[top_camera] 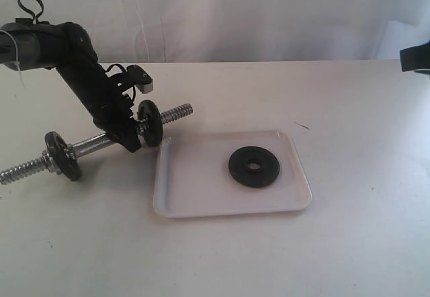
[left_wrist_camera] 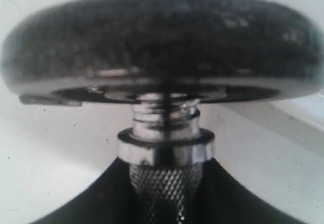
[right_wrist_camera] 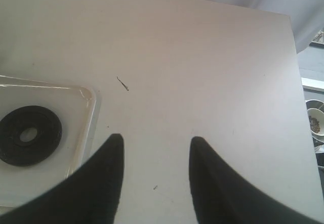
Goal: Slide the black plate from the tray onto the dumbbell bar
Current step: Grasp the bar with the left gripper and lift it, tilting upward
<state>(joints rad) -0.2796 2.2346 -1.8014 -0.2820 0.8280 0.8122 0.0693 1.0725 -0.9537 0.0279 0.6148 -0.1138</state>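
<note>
The black plate (top_camera: 254, 166) lies flat in the right half of the white tray (top_camera: 188, 183). The right wrist view also shows the black plate (right_wrist_camera: 29, 135) inside the tray (right_wrist_camera: 86, 112). The chrome dumbbell bar (top_camera: 91, 145) slants across the left of the table. My left gripper (top_camera: 131, 136) is shut on it between two other black discs (top_camera: 62, 154) (top_camera: 149, 122). In the left wrist view my left gripper (left_wrist_camera: 164, 178) clamps the bar's knurled part below a silver collar (left_wrist_camera: 166, 150) and one disc (left_wrist_camera: 162, 46). My right gripper (right_wrist_camera: 156, 138) is open and empty over bare table beside the tray.
The bar's right threaded end (top_camera: 176, 114) is just behind the tray's far left corner. Only a dark bit of the right arm (top_camera: 416, 58) shows at the right edge of the exterior view. A small dark mark (top_camera: 302, 125) lies on the table behind the tray.
</note>
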